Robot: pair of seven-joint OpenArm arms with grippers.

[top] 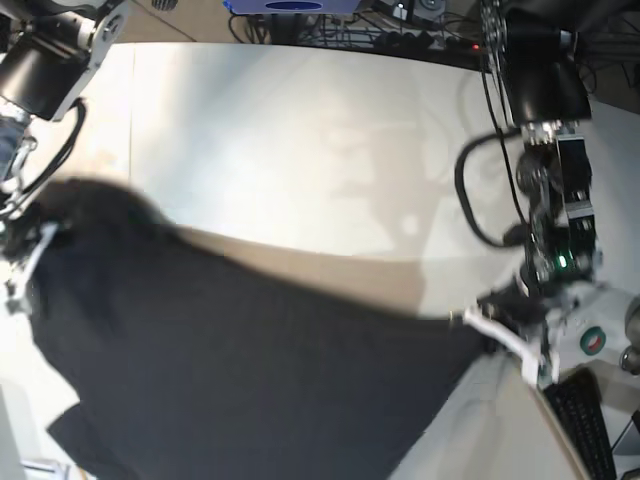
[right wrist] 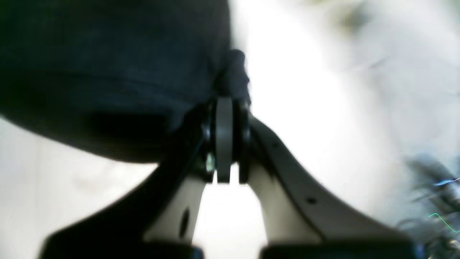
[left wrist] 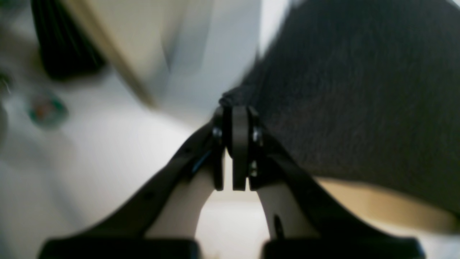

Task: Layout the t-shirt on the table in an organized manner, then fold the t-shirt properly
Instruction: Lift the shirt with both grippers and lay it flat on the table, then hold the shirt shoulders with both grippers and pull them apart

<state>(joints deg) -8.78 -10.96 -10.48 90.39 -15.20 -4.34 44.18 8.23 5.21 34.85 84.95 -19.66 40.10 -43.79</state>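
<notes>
My left gripper (left wrist: 235, 108) and right gripper (right wrist: 230, 100) are each pinching a shirt (top: 250, 370) corner, stretching it above the worktop (top: 300, 130); laying flat and folding are remaining.

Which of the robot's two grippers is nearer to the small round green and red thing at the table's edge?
The left gripper: the round green and red object sits just beside it. The right gripper holds the black fabric t-shirt at the opposite side.
</notes>
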